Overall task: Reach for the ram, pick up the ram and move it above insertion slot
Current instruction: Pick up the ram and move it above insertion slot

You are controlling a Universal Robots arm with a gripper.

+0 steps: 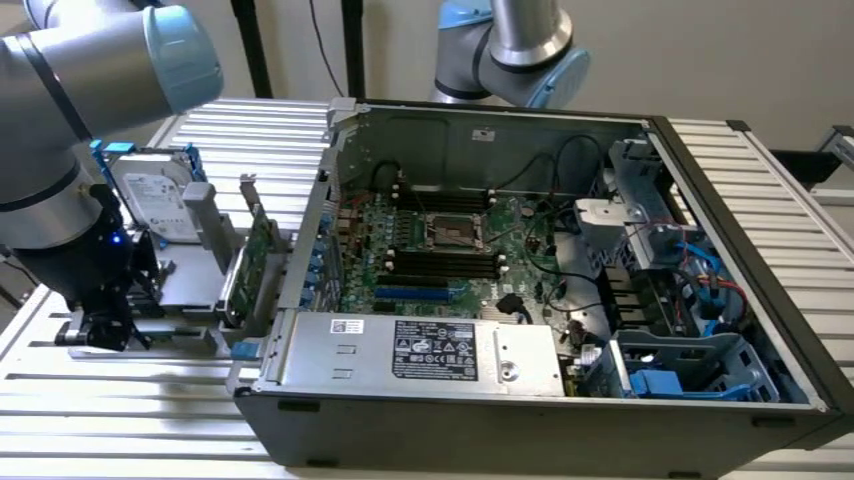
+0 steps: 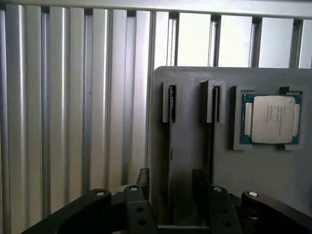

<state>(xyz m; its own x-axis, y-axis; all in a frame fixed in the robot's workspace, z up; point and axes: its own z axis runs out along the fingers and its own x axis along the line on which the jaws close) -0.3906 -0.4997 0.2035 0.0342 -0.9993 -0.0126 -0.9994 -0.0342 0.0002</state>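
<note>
Wrist view: the gripper [image 2: 171, 179], spread apart (gripping nothing), straddles the edge-on ram [image 2: 172, 105].

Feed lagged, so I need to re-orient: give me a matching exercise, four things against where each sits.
Things: 1 hard drive; 2 processor; 3 power supply box; 4 tool.
Places: A inside the computer case, front edge; B in a recess of the grey tray; C open, above that tray's slots; D upright outside the case, exterior view's left.
Pairs: 1-D, 2-B, 3-A, 4-C.
</note>
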